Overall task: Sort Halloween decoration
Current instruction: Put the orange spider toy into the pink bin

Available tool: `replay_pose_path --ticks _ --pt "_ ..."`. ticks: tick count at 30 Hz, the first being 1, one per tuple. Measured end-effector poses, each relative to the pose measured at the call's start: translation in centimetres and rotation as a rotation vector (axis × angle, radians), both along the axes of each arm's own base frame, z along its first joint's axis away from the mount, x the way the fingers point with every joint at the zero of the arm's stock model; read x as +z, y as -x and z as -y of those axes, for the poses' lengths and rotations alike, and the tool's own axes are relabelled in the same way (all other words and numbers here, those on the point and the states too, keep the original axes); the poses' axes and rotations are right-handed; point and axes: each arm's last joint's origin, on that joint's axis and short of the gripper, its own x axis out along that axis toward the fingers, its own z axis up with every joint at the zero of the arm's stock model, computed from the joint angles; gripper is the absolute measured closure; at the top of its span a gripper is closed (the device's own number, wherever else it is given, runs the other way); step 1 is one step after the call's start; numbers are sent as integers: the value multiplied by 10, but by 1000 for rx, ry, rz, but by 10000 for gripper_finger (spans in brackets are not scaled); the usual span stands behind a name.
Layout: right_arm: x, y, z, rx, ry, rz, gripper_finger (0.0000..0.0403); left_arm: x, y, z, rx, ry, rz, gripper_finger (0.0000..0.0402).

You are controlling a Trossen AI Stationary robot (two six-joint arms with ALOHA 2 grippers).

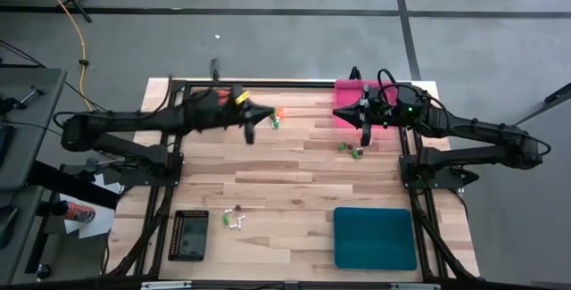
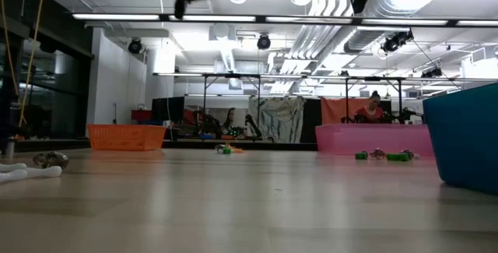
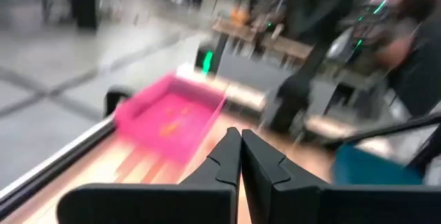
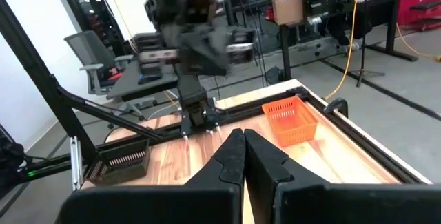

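Both pincers are pressed together and hold nothing: the right gripper (image 1: pixel 367 138) hangs beside the pink tray (image 1: pixel 350 103), the left gripper (image 1: pixel 249 135) above the table's (image 1: pixel 294 178) far middle. The teal tray (image 1: pixel 375 237) and black tray (image 1: pixel 189 235) sit at the near edge. Tiny green trinkets (image 1: pixel 350 151) lie near the right gripper, orange and green ones (image 1: pixel 277 117) beside the left, pale ones (image 1: pixel 234 218) by the black tray.

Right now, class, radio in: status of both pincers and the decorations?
Left pincer shut, empty, raised near the orange tray. Right pincer shut, empty, beside the pink tray. Green trinkets loose on table. Nothing blocking.
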Motion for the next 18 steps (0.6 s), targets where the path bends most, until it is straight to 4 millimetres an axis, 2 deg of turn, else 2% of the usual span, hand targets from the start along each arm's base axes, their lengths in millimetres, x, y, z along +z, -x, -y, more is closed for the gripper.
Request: replay_pose_path --ticks 4,9,12,18 --pt "-4 -4 1 -2 -28 -19 402 -8 -31 -47 34 95 -287 401" --pt "-9 -11 3 -4 -51 -45 402 -39 -64 -99 42 152 -649 398" --pt "-13 -15 4 -8 -83 -63 402 -65 -83 -118 16 159 -775 383" --pt "-21 -23 7 -14 -134 -97 403 -109 -111 -142 36 230 -848 328"
